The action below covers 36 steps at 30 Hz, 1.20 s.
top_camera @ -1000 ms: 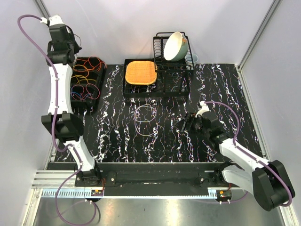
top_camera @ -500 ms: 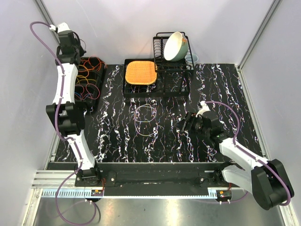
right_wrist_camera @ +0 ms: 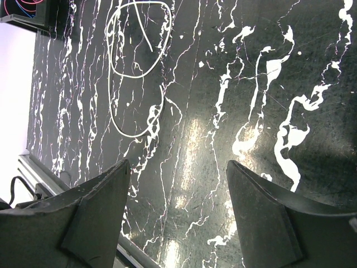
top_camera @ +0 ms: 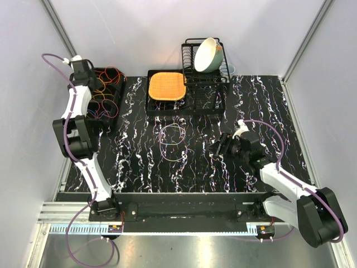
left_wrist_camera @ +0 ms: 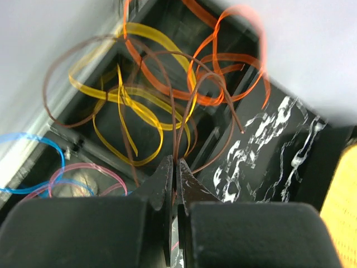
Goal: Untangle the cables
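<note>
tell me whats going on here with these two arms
The left gripper is over the black bin at the far left, shut on a brown cable that runs up into a tangle of orange and yellow cables. The right gripper is open above the marbled table, holding nothing. One pale lilac cable loop lies alone mid-table.

Left fingers (left_wrist_camera: 163, 180) pinched together on brown cable (left_wrist_camera: 177, 125). Cable runs up into tangle of yellow loops (left_wrist_camera: 120, 97) and orange loops (left_wrist_camera: 215, 61) over black bin (left_wrist_camera: 223, 22). Blue loop (left_wrist_camera: 33, 137) and pink loop (left_wrist_camera: 83, 166) at left. Table (left_wrist_camera: 268, 139) at right.
</note>
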Available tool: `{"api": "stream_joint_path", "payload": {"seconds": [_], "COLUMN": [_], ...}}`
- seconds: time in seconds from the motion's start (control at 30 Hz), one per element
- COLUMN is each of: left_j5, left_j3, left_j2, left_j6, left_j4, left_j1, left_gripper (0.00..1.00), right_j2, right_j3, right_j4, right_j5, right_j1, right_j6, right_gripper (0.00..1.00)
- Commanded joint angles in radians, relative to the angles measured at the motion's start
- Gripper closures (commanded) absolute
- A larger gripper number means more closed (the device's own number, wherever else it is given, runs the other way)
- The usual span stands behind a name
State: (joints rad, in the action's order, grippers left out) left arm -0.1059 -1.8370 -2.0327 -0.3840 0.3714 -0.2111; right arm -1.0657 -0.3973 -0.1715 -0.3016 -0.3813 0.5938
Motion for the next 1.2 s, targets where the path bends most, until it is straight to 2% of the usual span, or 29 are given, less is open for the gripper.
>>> {"api": "stream_joint_path", "payload": {"seconds": [0.0,0.2,0.47,0.57,0.67,0.8,0.9,0.97,1.1,1.17], "left_j5": [0.100,0.187,0.190,0.175,0.259,0.324,0.324,0.331,0.338,0.319], "left_j3": [0.036,0.004,-0.018,0.053,0.151,0.183,0.179,0.156,0.128,0.127], "left_j2": [0.003,-0.038,-0.041,-0.047,-0.057,-0.093,-0.084,-0.071,-0.020,0.008], "left_j6": [-0.058,-0.067,-0.122,-0.151,-0.225,-0.299,-0.288,-0.285,-0.277,-0.280], "left_j4": [-0.074,-0.104,-0.172,-0.199,-0.291,-0.301,-0.292,-0.276,-0.238,-0.226], "left_j1": [-0.002,-0.007,-0.016,-0.025,-0.059,-0.102,-0.103,-0.105,-0.105,-0.105], "left_gripper": [1.00,1.00,1.00,1.00,1.00,1.00,0.99,0.93,0.66,0.59], "right_j2": [-0.008,-0.002,-0.010,-0.011,-0.010,-0.008,-0.010,-0.008,-0.007,-0.005], "right_j3": [-0.003,0.002,-0.002,-0.002,0.000,0.000,0.000,0.002,0.002,0.003], "right_j4": [-0.049,-0.049,-0.051,-0.051,-0.051,-0.052,-0.054,-0.052,-0.054,-0.054], "right_j5": [-0.017,-0.018,-0.022,-0.024,-0.025,-0.027,-0.027,-0.027,-0.027,-0.027], "right_j1": [0.012,0.013,0.016,0.019,0.019,0.021,0.021,0.021,0.022,0.022], "right_j6": [0.004,0.006,0.006,0.006,0.006,0.008,0.008,0.008,0.011,0.011], "right_gripper": [0.25,0.25,0.25,0.25,0.25,0.25,0.25,0.25,0.25,0.25]}}
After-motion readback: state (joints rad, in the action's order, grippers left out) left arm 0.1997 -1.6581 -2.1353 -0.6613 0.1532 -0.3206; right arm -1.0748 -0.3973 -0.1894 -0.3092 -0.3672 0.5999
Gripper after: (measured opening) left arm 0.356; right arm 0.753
